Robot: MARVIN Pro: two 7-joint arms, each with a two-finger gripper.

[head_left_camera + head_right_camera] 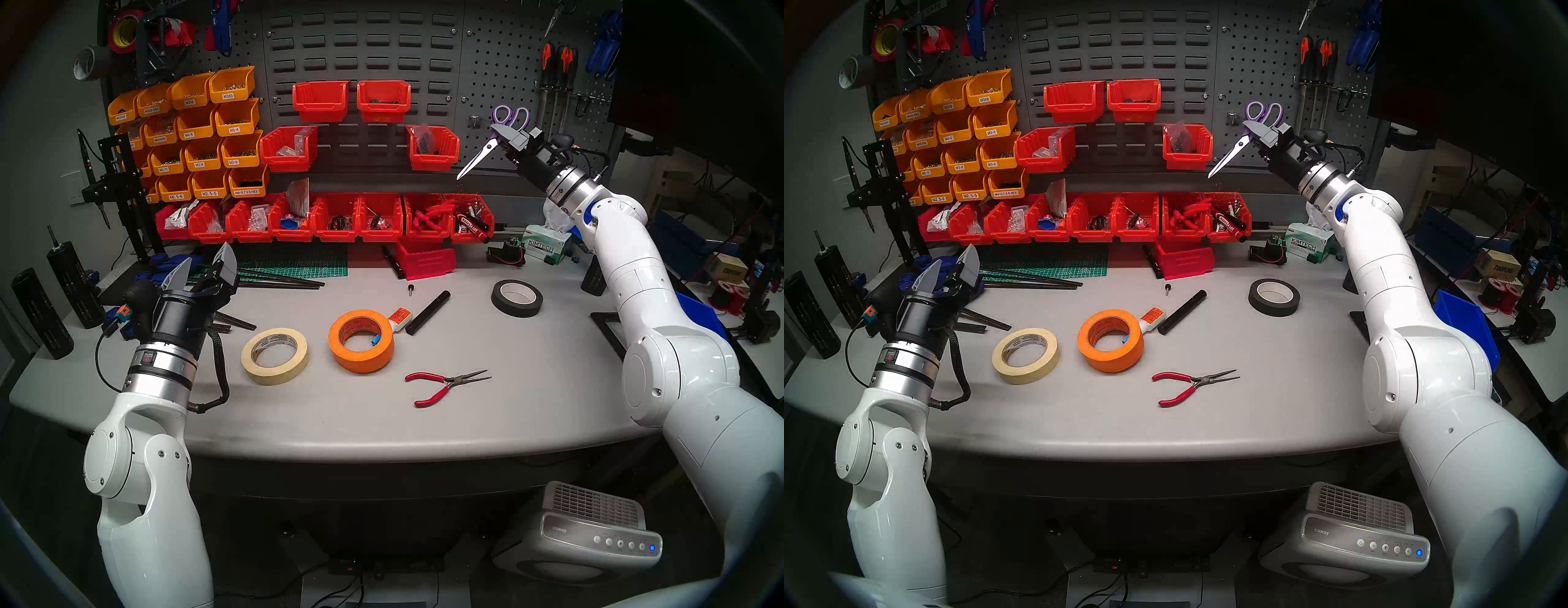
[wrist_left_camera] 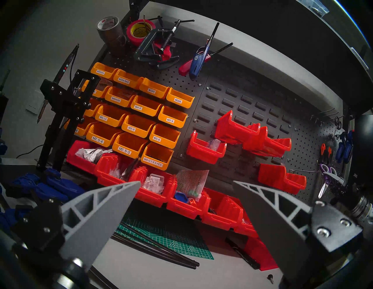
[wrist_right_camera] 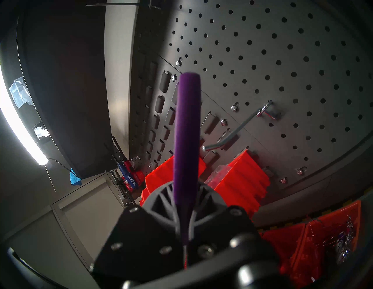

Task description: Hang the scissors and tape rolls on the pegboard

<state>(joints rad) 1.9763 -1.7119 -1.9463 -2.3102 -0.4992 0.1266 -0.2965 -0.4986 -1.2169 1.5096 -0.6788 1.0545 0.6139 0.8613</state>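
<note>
Head views show the grey table [image 1: 530,382] curving across the front, with the wall of panels behind it: orange bins [image 1: 199,140] at left, red bins [image 1: 335,218] across the slotted middle, and the pegboard [image 1: 500,76] at right, where screwdrivers [image 1: 560,63] hang. An air purifier [image 1: 594,526] sits on the floor below the table's right side.

The right gripper [image 1: 509,135] is raised in front of the pegboard and is clamped on the scissors [image 1: 488,146] near the pivot. Their long axis runs diagonally: purple loop handles up and toward the pegboard, closed blades pointing down and to the left, over the red bins. A hook [image 3: 232,135] sticks out of the board just beside the handles; whether a loop touches it I cannot tell.

The left gripper [image 1: 203,271] hovers over the table's left rear, fingers [image 2: 113,203] spread apart and holding nothing.

On the table, the orange tape [image 1: 361,342] lies flat near the centre, with the cream tape [image 1: 275,356] just left of it, apart. A black tape [image 1: 517,298] lies well to the right. Red pliers [image 1: 445,384] lie in front of the orange tape, tips pointing right. A black tube [image 1: 427,312] lies behind the orange tape.
</note>
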